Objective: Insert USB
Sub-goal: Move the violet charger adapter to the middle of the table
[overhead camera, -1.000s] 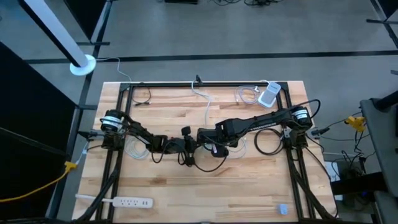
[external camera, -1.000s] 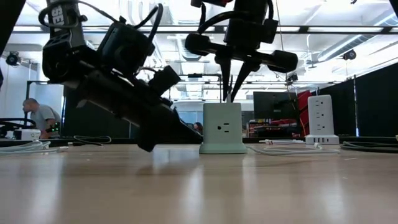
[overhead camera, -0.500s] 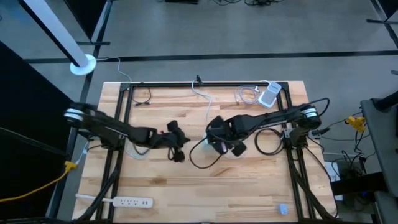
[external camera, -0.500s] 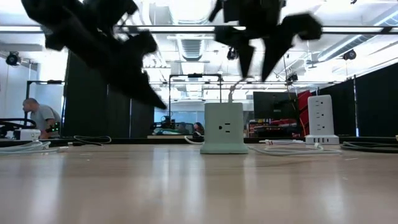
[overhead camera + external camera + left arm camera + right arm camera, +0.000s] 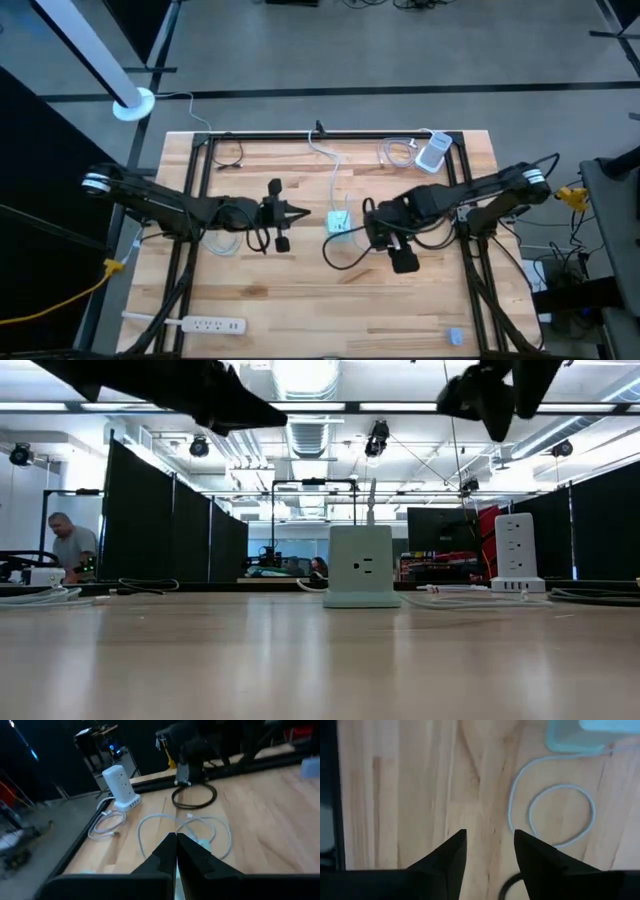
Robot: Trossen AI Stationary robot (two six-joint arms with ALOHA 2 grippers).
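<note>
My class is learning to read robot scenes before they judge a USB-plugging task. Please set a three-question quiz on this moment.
1. True or false: the left hand is shut with nothing in it.
2. Seen from above, what stands on the table between the two hands? A) a green outlet cube B) a mug C) a screwdriver
3. Fill in: the right hand hangs over bare wood with its fingers ____ and nothing between them.

Key: 1 true; 2 A; 3 open.
</note>
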